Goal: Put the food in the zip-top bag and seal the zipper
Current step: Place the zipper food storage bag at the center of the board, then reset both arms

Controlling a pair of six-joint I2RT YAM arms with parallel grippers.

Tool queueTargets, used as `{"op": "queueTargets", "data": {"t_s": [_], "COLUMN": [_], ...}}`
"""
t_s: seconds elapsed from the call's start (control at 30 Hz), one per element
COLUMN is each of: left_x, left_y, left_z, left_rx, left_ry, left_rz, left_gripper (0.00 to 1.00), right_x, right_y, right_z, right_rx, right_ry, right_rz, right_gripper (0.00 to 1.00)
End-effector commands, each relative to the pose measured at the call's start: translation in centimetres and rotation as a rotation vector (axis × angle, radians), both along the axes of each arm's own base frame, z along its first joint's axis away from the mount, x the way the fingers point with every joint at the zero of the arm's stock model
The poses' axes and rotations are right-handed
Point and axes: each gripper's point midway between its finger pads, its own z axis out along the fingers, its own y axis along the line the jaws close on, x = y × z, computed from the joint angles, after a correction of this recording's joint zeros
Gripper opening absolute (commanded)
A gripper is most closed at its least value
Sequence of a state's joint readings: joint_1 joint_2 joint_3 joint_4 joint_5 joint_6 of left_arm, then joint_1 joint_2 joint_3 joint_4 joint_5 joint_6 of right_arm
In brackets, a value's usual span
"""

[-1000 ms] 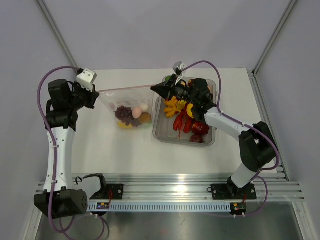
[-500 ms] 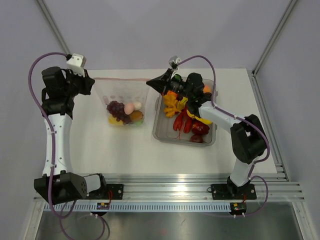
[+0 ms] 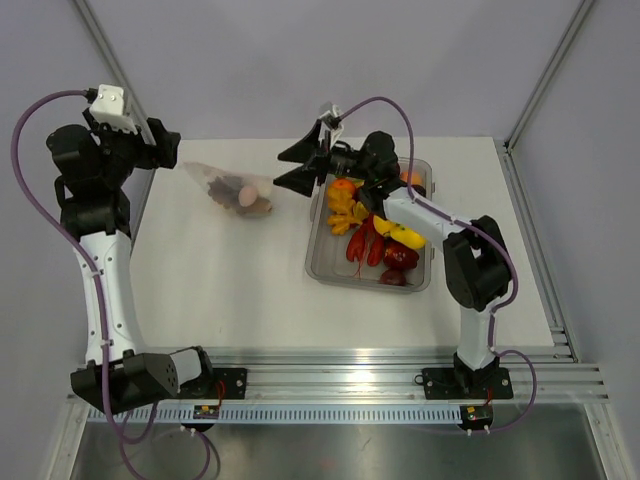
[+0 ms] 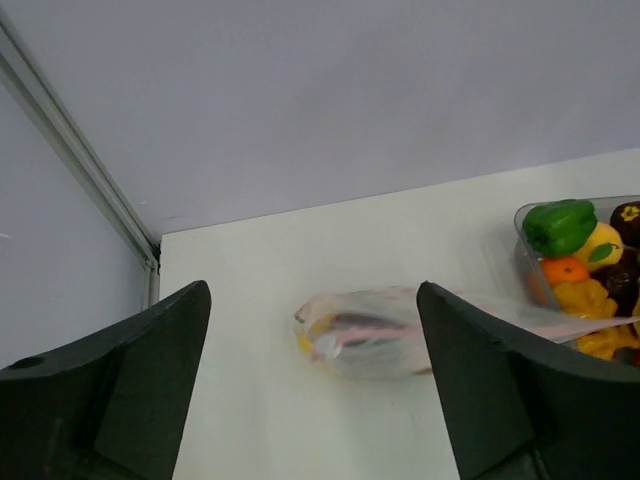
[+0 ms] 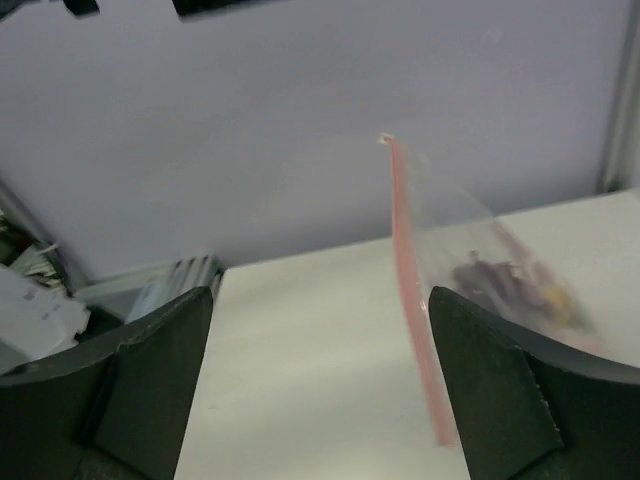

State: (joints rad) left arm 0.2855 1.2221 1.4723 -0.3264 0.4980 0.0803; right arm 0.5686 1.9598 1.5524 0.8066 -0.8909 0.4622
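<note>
Table (image 3: 250, 290): one bag (image 3: 235, 188), one tray (image 3: 318, 272)

Setting: a robotics lab test cell. A white table (image 3: 250, 300) stands inside plain grey walls (image 3: 330, 60) with metal corner posts (image 3: 545, 75). A slotted aluminium rail (image 3: 340, 380) spans the near edge.

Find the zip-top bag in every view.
Top external: bag upper left of centre, left of the tray.
Left wrist: bag at centre, low.
Right wrist: bag at right, its pink strip nearer the middle.
Shared landmark: the white table.
</note>
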Motion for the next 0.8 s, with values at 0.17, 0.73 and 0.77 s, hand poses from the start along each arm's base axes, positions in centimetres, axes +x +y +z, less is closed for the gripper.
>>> {"op": "queueTargets", "data": {"t_s": [0.17, 0.73, 0.77], "left_x": [-5.4, -11.7, -12.1], "left_y": [-4.2, -15.0, -16.0], "left_z": [6.4, -2.7, -3.9], "left_rx": [-0.177, -0.388, -0.371], "left_ry": [-0.14, 0.109, 0.128], "left_rz": [-0.119, -0.316, -0.351], "left_gripper": [0.99, 0.99, 0.99], "right_x": [-4.6, -6.0, -6.8], "right_y": [-0.5, -24.9, -26.9], "right_z": [-6.1, -5.9, -6.5], "right_rx": [-0.261, -0.523, -0.523], "right_ry": [0.085, 0.457, 0.465], "right_rz": [-0.071, -1.265, -1.334], "right_gripper": [1.0, 0.99, 1.0]}}
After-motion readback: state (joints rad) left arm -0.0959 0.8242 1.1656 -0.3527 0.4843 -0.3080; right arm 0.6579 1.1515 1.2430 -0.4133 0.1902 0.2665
